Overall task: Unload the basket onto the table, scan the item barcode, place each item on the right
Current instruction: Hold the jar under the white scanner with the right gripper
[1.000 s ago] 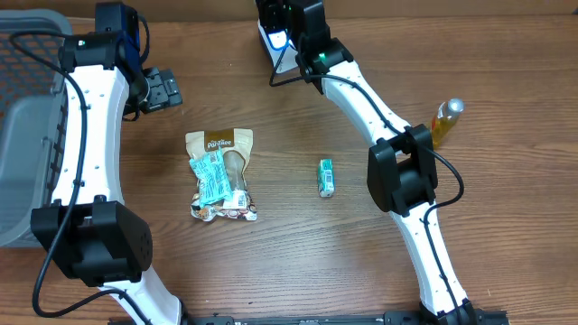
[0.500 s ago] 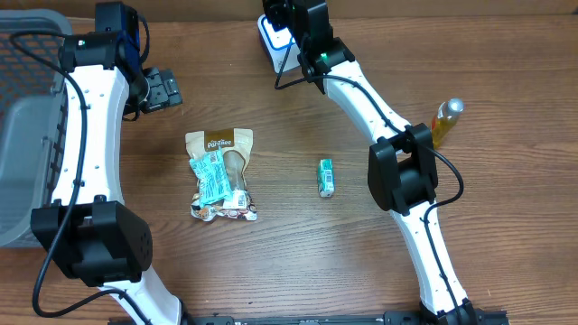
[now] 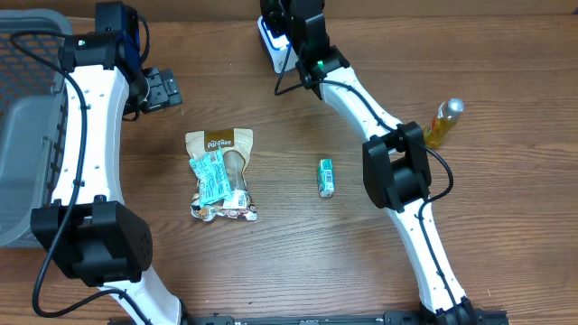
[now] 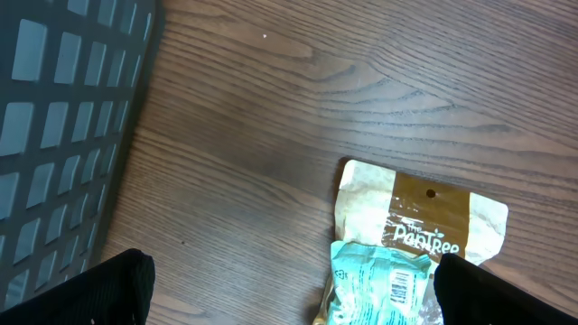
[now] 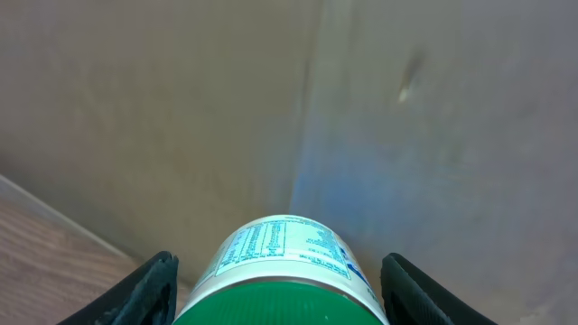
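Farther away the right gripper (image 5: 278, 291) is being carried, jaws half-open around a jar (image 5: 271, 311); its label (image 5: 271, 244) is best being held steady.

- left arm (image 3: 86, 135): rises from base at near edge of surface (image 3: 298, 262), long white link runs straight to far-left, wrist bent rightward
- left tool (image 3: 164, 90): faces down at surface, jaws spread wide, nothing between them; in wrist view, black fingertips (image 4: 113, 287) sit in both lower corners
- right arm (image 3: 361, 99): rises from base at near right, bends at dark mid-joint, forearm angles toward far edge
- right tool (image 3: 282, 32): at far edge, fingers (image 5: 144, 289) partly closed, clamped on either side of green-capped container (image 5: 282, 266)
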